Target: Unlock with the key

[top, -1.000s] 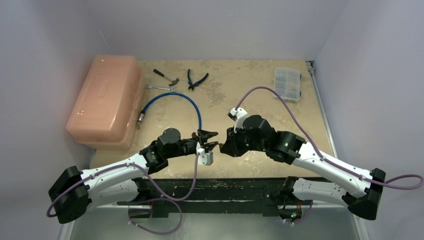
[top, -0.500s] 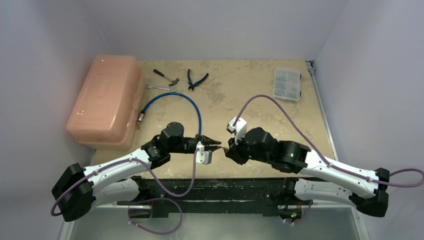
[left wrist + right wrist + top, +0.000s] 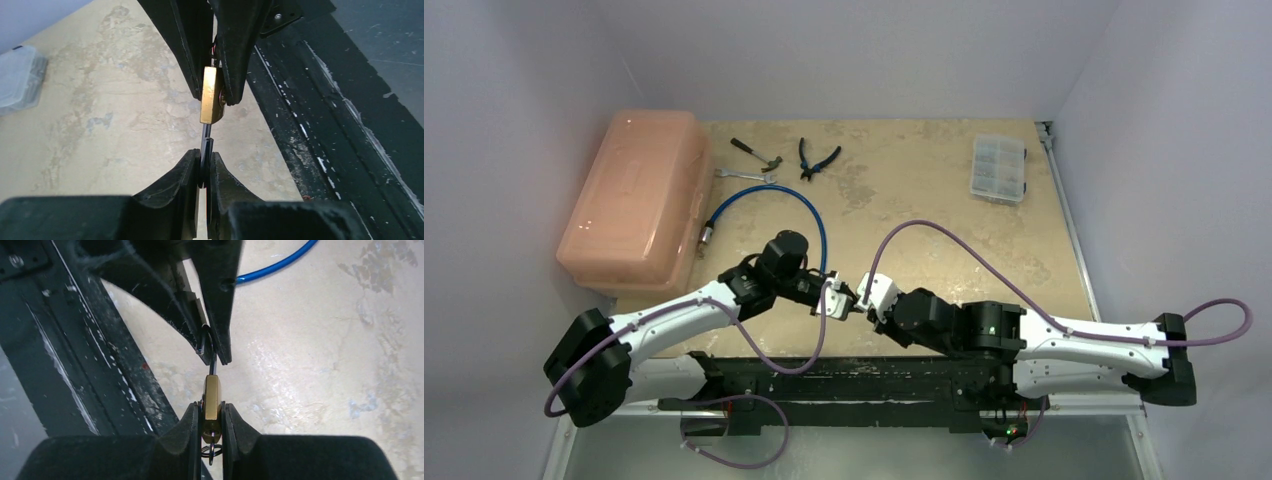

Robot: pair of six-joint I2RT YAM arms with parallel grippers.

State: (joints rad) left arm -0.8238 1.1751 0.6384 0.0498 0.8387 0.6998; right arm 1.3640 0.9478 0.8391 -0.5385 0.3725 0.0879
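Centre frame, the left gripper [image 3: 204, 167] is pinched nearly closed on the padlock's shackle; the right gripper [image 3: 211, 415] clamps the brass padlock [image 3: 211, 396], key tip seemingly in its keyway.

On the surface [image 3: 924, 210], a box [image 3: 634, 200] lies along the left side. A hammer [image 3: 756, 152], wrench [image 3: 746, 175] and pliers [image 3: 817, 158] are to its right at the back, a cable [image 3: 774, 188] lies in front of them, and a small case [image 3: 999, 168] sits back right. Over the near edge, the left end effector [image 3: 204, 167], pinching the padlock's shackle, meets the right end effector [image 3: 211, 412], which grips the padlock [image 3: 211, 397].
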